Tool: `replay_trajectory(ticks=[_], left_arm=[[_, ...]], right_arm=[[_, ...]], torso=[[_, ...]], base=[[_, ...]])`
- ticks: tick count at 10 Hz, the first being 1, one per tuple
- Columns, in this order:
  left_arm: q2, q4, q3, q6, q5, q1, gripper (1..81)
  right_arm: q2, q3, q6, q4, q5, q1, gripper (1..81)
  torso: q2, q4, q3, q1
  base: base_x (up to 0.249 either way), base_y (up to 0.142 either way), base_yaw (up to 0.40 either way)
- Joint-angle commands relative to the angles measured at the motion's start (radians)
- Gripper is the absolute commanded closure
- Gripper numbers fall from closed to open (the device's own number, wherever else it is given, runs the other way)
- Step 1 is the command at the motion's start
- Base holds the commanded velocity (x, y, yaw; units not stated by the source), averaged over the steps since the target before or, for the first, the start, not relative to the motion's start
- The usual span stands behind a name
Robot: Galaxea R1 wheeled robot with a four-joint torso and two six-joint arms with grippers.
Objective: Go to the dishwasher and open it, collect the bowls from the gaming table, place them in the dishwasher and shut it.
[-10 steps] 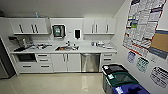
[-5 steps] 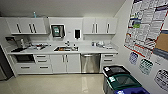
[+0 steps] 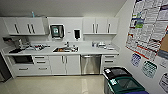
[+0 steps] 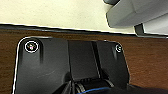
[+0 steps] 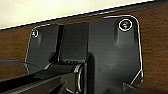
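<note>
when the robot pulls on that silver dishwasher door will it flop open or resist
The dishwasher looks metal-fronted, so its door is likely stiff and fairly heavy. The bar handle along its top edge suggests it hinges down, probably resisting at first. The shiny front may be slippery.

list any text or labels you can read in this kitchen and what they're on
None can be read.
Posters on the right wall: print too blurred.
Round signs below them: blurred.
White labels on the bin lids: too small.
Wall dispenser: no legible marking.
Dishwasher front: no visible brand.
</note>
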State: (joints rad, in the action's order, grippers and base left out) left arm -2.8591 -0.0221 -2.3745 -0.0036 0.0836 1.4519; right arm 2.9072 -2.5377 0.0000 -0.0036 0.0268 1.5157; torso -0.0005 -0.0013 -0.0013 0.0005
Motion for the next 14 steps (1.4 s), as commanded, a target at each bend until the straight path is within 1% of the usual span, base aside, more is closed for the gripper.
replay_trajectory(ticks=[1, 2, 9, 14], left_arm=[[0.01, 0.002, 0.017, -0.001, -0.045, -0.058, 1.0], [0.009, 0.002, 0.017, 0.001, -0.045, -0.058, 1.0], [0.01, 0.002, 0.017, -0.001, -0.045, -0.058, 1.0], [0.01, 0.002, 0.017, 0.001, -0.044, -0.057, 1.0]], right_arm=[[-0.007, 0.004, 0.0, 0.005, -0.051, -0.05, 1.0], [-0.007, 0.004, 0.0, 0.005, -0.051, -0.05, 1.0], [-0.007, 0.004, -0.002, 0.005, -0.051, -0.048, 1.0], [-0.007, 0.002, -0.002, 0.007, -0.051, -0.047, 1.0]], torso=[[0.0, 0.0, 0.0, 0.0], [0.0, 0.0, 0.0, 0.0], [0.0, 0.0, 0.0, 0.0], [0.0, 0.0, 0.0, 0.001]], base=[[0.133, 0.0, 0.0], [0.133, 0.0, 0.0], [0.132, 0.071, 0.0], [0.131, 0.0, 0.0]])
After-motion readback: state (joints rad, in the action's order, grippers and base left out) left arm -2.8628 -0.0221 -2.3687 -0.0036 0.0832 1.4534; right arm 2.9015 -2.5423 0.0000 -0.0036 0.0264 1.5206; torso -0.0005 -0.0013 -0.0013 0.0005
